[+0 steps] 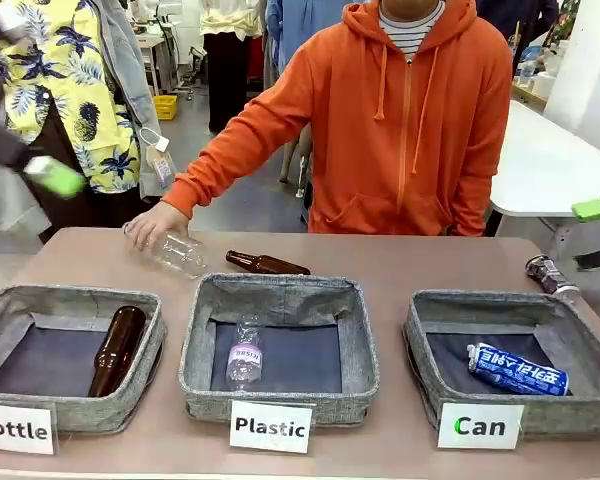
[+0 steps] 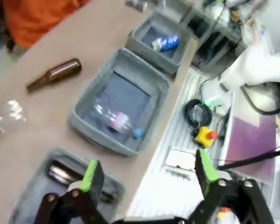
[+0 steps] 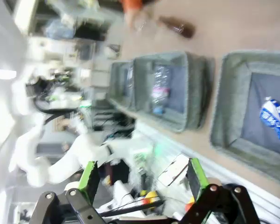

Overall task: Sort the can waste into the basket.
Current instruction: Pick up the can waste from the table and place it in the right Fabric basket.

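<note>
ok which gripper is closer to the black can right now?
Right. The right gripper is raised well above the table, but nearer to the black can, which lies beyond the Can basket; the left gripper is raised far off on the opposite side.

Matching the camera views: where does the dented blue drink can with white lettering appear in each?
Front view: blue can lies in the grey woven "Can" basket, lower right.
Left wrist view: can top centre, in the farthest basket.
Right wrist view: can at right edge, cut off.
Shared landmark: the clear plastic bottle in the neighbouring basket.
</note>
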You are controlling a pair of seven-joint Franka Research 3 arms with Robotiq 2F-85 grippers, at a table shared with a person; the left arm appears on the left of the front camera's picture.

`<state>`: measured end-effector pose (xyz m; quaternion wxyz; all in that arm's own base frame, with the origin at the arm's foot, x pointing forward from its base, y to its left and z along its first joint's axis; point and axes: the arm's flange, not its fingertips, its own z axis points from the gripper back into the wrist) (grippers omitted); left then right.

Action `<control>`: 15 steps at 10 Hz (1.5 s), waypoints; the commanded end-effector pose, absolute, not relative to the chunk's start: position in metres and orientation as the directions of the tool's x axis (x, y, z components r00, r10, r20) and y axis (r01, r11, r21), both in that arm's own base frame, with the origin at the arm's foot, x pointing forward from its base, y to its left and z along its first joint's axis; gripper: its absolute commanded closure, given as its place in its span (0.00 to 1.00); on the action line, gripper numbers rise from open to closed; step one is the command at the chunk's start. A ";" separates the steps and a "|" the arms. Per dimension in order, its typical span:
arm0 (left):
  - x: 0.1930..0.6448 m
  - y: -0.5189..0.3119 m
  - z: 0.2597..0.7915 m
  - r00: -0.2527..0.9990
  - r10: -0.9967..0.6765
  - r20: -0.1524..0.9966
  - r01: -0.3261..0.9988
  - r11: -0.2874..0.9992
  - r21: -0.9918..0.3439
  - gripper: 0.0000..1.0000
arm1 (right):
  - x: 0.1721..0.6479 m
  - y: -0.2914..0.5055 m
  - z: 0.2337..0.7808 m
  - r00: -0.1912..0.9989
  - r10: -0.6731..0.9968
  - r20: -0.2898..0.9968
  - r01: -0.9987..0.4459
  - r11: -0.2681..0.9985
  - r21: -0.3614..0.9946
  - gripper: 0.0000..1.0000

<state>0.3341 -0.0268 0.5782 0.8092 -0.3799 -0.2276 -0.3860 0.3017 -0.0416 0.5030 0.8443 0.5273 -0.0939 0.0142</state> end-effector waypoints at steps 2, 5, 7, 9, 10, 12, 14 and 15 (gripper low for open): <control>0.325 0.063 0.518 0.771 -0.072 0.633 0.603 0.403 -0.689 0.00 | 0.329 -0.056 0.492 0.997 -0.015 0.077 -0.070 0.273 0.959 0.00; 0.314 0.141 0.429 0.865 0.177 0.470 0.375 0.394 -0.839 0.00 | 0.329 -0.073 0.483 0.987 -0.120 0.110 -0.070 0.293 0.953 0.00; 0.303 0.143 0.441 0.864 0.129 0.487 0.394 0.430 -0.812 0.00 | 0.330 -0.057 0.479 0.998 -0.030 0.063 -0.052 0.284 0.958 0.00; 0.303 0.143 0.441 0.864 0.129 0.487 0.394 0.430 -0.812 0.00 | 0.330 -0.057 0.479 0.998 -0.030 0.063 -0.052 0.284 0.958 0.00; 0.303 0.143 0.441 0.864 0.129 0.487 0.394 0.430 -0.812 0.00 | 0.330 -0.057 0.479 0.998 -0.030 0.063 -0.052 0.284 0.958 0.00; 0.303 0.143 0.441 0.864 0.129 0.487 0.394 0.430 -0.812 0.00 | 0.330 -0.057 0.479 0.998 -0.030 0.063 -0.052 0.284 0.958 0.00; 0.303 0.143 0.441 0.864 0.129 0.487 0.394 0.430 -0.812 0.00 | 0.330 -0.057 0.479 0.998 -0.030 0.063 -0.052 0.284 0.958 0.00; 0.303 0.143 0.441 0.864 0.129 0.487 0.394 0.430 -0.812 0.00 | 0.330 -0.057 0.479 0.998 -0.030 0.063 -0.052 0.284 0.958 0.00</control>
